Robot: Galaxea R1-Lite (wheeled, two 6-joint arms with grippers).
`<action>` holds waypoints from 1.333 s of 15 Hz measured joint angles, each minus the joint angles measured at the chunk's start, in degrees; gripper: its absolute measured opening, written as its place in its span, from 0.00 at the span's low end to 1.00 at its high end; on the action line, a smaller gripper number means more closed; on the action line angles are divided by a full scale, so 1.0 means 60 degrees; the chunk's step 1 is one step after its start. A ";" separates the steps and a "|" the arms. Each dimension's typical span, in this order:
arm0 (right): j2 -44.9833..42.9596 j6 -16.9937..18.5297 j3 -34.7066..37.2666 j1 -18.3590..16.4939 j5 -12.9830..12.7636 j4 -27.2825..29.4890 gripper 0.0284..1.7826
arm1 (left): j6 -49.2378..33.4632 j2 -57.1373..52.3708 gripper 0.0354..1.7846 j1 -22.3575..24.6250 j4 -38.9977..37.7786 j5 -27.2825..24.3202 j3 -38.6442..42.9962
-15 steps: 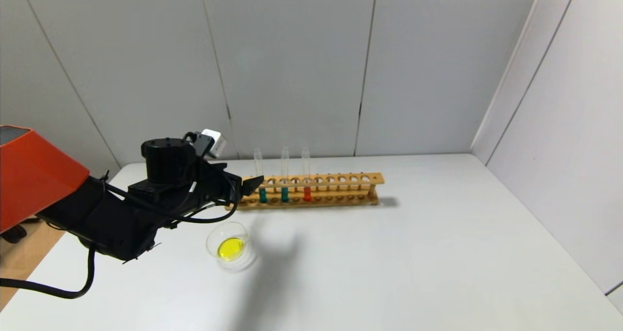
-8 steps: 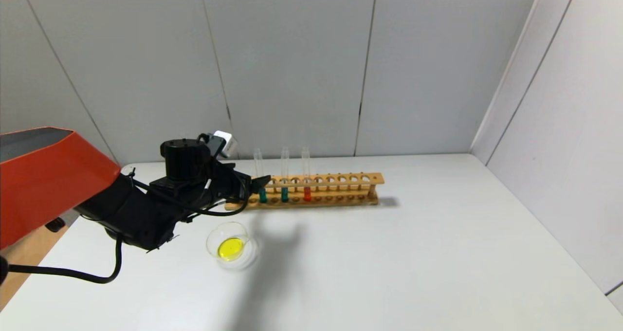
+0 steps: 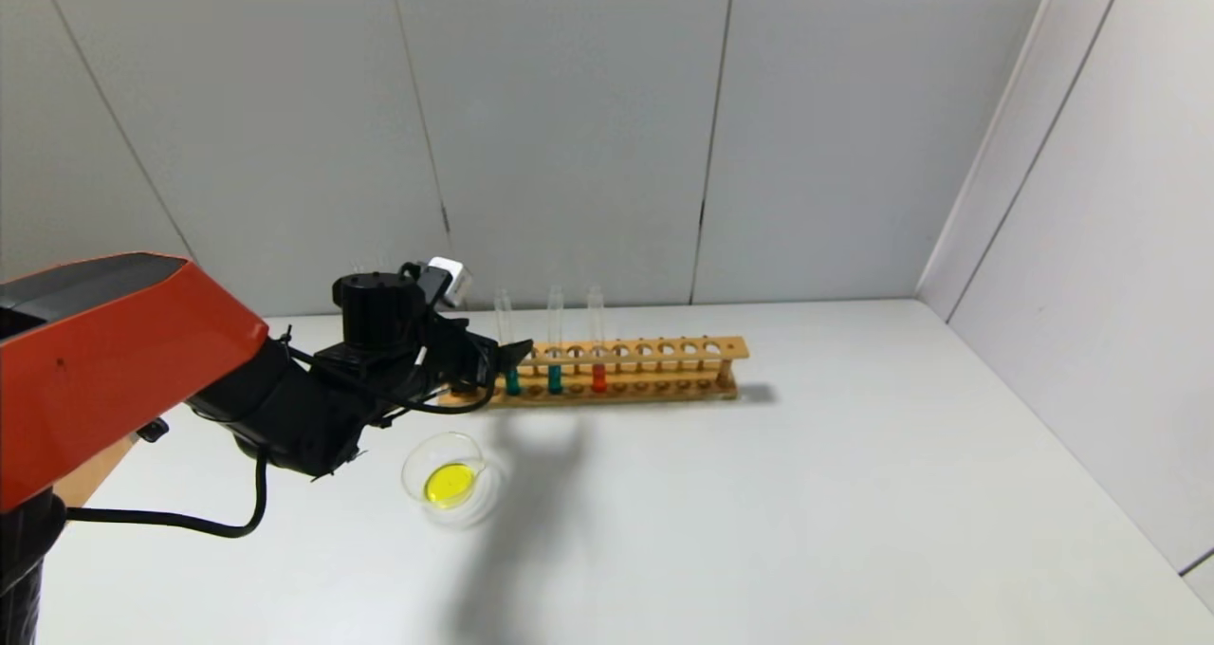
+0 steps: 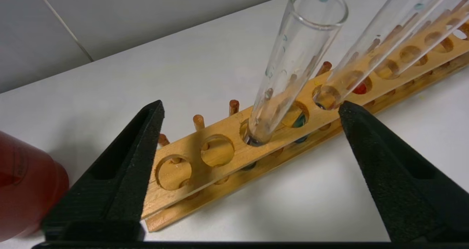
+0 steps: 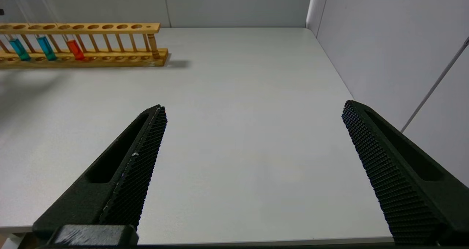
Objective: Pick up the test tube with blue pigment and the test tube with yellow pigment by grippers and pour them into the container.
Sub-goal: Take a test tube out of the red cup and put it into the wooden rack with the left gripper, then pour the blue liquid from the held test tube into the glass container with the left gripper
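two blue tubes (image 3: 512,379) racked; yellow liquid in container (image 3: 444,479).

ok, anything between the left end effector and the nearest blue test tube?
Nothing visible: left end effector open, blue test tube ahead in the wooden rack. Second blue tube stands close beside it.

Three tubes (image 3: 555,340) (two blue), one dish (image 3: 446,471)

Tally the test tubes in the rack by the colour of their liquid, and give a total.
Blue-teal tubes: 2
Orange-red tube: 1
Yellow tubes: 0; yellow liquid lies only in the glass dish
Total: 3 tubes in the wooden rack
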 joint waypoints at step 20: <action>0.0000 0.0000 0.0000 0.0000 0.0000 0.0000 0.98 | 0.0077 0.0083 0.15 -0.0209 0.0185 0.0189 -0.0636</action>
